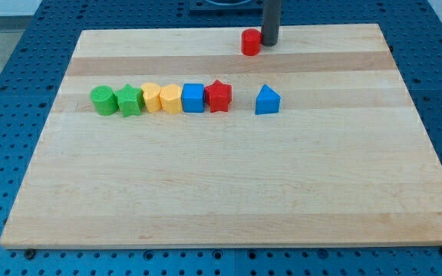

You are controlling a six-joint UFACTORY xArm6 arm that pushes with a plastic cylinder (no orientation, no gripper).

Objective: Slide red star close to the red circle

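Observation:
The red star (219, 95) lies in a row of blocks across the upper middle of the wooden board (229, 192), touching a blue cube (193, 97) on its left. The red circle (250, 41) sits near the board's top edge, above and right of the star. My tip (270, 42) stands just right of the red circle, touching or nearly touching it, far from the star.
The row runs leftward: blue cube, yellow block (170, 98), yellow block (152, 97), green star (130, 100), green circle (103, 100). A blue pointed block (267, 100) lies apart to the right of the red star.

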